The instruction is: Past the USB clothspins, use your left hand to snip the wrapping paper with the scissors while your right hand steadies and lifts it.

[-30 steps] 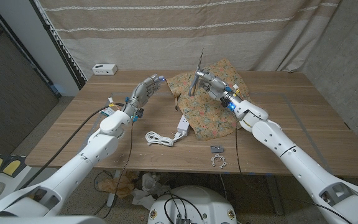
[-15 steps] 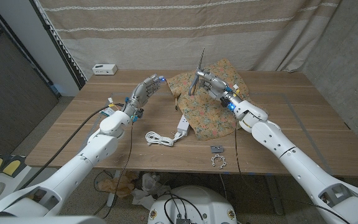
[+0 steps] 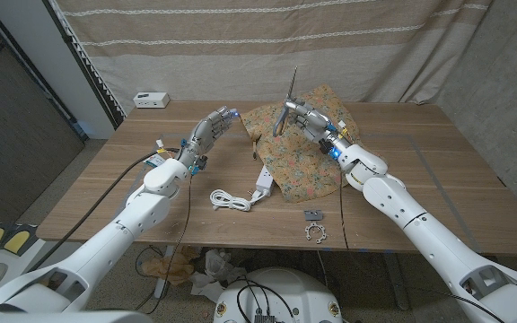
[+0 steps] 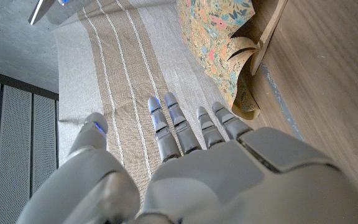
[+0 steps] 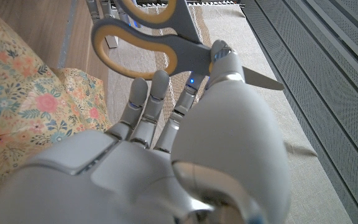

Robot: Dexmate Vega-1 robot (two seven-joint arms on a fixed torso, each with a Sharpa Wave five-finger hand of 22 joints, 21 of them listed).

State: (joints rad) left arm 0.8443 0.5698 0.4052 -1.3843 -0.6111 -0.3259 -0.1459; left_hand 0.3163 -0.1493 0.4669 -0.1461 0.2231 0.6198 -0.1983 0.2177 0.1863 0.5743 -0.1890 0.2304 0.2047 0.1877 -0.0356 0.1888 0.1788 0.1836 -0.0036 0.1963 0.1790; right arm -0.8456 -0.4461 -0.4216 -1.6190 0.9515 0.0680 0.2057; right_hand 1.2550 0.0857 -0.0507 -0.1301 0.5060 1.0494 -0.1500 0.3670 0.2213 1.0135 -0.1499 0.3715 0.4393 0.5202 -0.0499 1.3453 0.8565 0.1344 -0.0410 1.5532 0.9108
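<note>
Scissors are pinched by the right hand, blades up, over the paper. Left hand is empty, fingers spread, near the paper's left edge, well apart from the scissors.

Left hand raised, fingers spread (nothing in it); right hand clenched, raised.

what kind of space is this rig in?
Probably a lab or test bay, not a home: a plain wooden table against a hung striped curtain, grey perforated ceiling panels, and loose clutter on the floor under the table.
</note>
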